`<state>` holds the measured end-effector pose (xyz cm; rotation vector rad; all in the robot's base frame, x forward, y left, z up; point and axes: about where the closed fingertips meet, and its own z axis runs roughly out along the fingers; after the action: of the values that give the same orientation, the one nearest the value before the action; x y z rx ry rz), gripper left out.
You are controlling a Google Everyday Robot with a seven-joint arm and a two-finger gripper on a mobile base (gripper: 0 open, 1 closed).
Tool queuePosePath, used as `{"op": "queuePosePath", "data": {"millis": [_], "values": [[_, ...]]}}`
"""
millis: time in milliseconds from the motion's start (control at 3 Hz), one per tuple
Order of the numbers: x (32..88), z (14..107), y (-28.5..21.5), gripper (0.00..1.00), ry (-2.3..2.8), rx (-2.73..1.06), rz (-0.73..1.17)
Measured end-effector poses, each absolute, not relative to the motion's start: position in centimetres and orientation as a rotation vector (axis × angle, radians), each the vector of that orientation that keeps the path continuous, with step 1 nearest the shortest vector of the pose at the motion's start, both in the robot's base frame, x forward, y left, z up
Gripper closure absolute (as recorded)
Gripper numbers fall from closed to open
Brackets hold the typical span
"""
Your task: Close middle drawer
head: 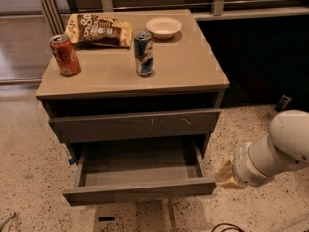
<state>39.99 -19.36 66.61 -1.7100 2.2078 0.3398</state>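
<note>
Middle drawer (140, 191), pulled out: liable to skew and jam if shoved at its corner by lower-right gripper (225, 174), open or closed impossible to tell.

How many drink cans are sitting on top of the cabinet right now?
2. A red can stands at the cabinet top's left edge; a blue can stands near the middle. The end effector is low, right of the open middle drawer's front corner. None seem hidden.

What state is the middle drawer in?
Open: the middle drawer is pulled out, inside visible; the gripper is beside its front corner.
</note>
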Motion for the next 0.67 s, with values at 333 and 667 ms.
{"op": "queuePosePath", "data": {"millis": [333, 667], "values": [[38.9, 59.6, -18.8, 1.00, 2.139, -1.719, 0.359], [40.4, 59.1, -18.8, 1.00, 2.119, -1.679, 0.313]]}}
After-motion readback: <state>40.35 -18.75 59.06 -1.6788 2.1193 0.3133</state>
